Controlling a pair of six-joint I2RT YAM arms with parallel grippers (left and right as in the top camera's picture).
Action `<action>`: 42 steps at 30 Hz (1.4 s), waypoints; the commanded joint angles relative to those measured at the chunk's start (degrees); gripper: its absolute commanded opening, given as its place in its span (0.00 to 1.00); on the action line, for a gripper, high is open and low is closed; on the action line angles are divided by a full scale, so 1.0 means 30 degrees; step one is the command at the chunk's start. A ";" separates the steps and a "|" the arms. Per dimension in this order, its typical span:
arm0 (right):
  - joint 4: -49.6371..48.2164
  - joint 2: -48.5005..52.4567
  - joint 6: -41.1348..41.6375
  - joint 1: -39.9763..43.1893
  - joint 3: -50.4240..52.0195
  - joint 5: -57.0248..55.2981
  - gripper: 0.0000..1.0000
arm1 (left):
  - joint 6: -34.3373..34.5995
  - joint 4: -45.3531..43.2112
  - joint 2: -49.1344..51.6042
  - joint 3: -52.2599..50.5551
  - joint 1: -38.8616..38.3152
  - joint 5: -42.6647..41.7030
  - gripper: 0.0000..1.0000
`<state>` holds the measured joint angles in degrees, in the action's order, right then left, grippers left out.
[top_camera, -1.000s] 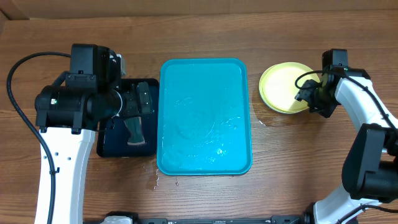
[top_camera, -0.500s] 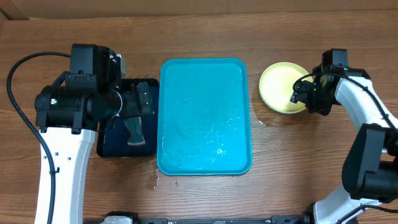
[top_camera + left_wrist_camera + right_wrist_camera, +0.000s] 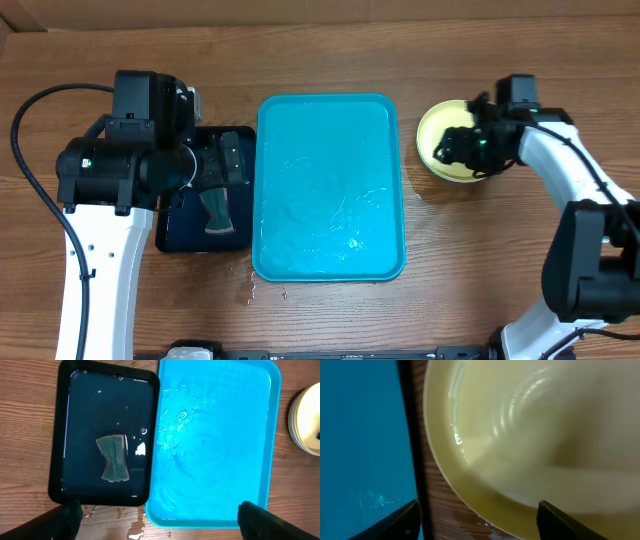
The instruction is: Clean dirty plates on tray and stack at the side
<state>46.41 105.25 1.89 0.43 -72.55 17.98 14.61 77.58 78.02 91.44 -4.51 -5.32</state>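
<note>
Apparently nearly done: the tray [image 3: 330, 185], mid-frame, holds nothing, and the plates [image 3: 430, 130] look stacked at upper right. Above them hovers the right gripper [image 3: 455, 148], spread and empty; the left gripper [image 3: 167, 520] is likewise spread.

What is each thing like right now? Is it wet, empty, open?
Turquoise tray: wet, no plates on it.
Yellow plate: on the table right of the tray, no smears showing.
Dark tray: wet inside.
Sponge: lying in the dark tray.
Left gripper: open.
Right gripper: open, over the yellow plate.
</note>
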 commanded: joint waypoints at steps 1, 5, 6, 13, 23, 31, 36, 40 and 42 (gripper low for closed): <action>-0.0444 -0.0328 -0.1282 -0.0729 0.0080 -0.1311 0.75 | -0.0153 -0.0073 0.0066 0.0182 -0.0087 -0.0138 1.00; -0.0809 -0.0328 -0.1290 -0.1209 0.0080 -0.1836 1.00 | -0.0153 -0.0073 0.0066 0.0182 -0.0087 -0.0138 1.00; -0.0816 -0.0328 -0.1290 -0.1217 0.0080 -0.1982 1.00 | -0.0153 -0.0073 0.0066 0.0182 -0.0087 -0.0138 1.00; -0.0809 -0.0328 -0.1290 -0.1209 0.0080 -0.2069 1.00 | -0.0153 -0.0073 0.0066 0.0182 -0.0087 -0.0138 1.00; -0.0816 -0.0328 -0.1290 -0.1209 0.0080 -0.2069 1.00 | -0.0153 -0.0073 0.0066 0.0182 -0.0087 -0.0138 1.00; -0.0816 -0.0328 -0.1282 -0.1209 0.0080 -0.2069 1.00 | -0.0153 -0.0073 0.0066 0.0182 -0.0087 -0.0138 1.00; -0.0809 -0.0328 -0.1282 -0.1209 0.0080 -0.2069 1.00 | -0.0153 -0.0073 0.0066 0.0182 -0.0087 -0.0138 1.00; -0.0816 -0.0328 -0.1282 -0.1209 0.0080 -0.2069 1.00 | -0.0153 -0.0073 0.0066 0.0182 -0.0087 -0.0138 1.00; -0.0816 -0.0357 -0.1282 -0.1209 0.0080 -0.2069 1.00 | -0.0153 -0.0073 0.0066 0.0182 -0.0087 -0.0138 1.00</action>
<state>44.21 105.25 -1.52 -3.14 -72.55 11.99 14.61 77.58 78.02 91.44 -4.51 -5.32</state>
